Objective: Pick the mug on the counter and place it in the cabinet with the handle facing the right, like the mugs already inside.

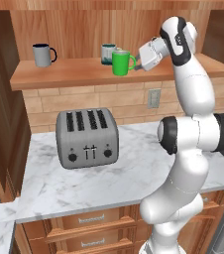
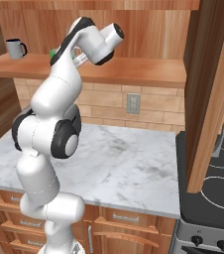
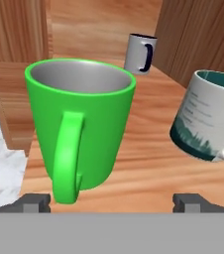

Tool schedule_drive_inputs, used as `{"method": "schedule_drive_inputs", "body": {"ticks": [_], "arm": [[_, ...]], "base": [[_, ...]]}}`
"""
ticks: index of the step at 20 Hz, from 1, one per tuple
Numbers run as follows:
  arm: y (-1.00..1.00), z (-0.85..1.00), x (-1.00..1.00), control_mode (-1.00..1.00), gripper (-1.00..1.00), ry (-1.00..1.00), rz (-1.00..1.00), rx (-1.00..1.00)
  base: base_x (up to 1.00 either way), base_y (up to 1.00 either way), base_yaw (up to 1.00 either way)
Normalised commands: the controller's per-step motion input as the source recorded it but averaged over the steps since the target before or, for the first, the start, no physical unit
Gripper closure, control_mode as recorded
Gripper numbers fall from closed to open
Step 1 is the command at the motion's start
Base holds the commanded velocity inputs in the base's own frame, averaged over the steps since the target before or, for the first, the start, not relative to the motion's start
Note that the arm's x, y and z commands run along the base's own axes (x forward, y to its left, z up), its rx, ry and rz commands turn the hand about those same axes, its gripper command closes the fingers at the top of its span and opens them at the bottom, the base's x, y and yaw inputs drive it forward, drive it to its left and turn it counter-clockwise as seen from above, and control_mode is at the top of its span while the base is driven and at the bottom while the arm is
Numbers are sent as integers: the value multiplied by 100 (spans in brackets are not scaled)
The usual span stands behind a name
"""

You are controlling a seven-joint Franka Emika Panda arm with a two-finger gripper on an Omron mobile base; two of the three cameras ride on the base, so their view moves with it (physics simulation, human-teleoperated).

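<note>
Green mug (image 3: 79,126) between open tool (image 3: 113,202) tips, handle (image 3: 67,156) toward tool.

Mug (image 3: 79,124): glossy green glaze, matt grey inside. Cabinet (image 1: 74,74): smooth brown wood with visible grain. Bench (image 1: 109,173): polished white marble, grey veins. Toaster (image 1: 86,138): brushed grey metal. Wall (image 1: 84,101): tan brick. Arm (image 1: 193,124): smooth white plastic, dark joints.

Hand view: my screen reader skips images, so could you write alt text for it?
A green mug stands on the wooden cabinet, its handle facing the camera. A white-and-teal mug stands beside it and a grey mug farther back.
</note>
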Motion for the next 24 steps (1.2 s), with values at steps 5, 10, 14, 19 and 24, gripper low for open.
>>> {"method": "schedule_drive_inputs", "body": {"ticks": [5,10,14,19,24], "arm": [[-8,0,0,-100,-100,0,0,2],[-1,4,0,-100,-100,0,0,2],[0,3,-11,-100,-100,0,0,3],[0,0,-22,-100,-100,0,0,4],[0,0,-31,-100,-100,0,0,4]], "base": [[0,0,0],[0,0,0],[0,0,0],[0,0,0],[0,0,0]]}}
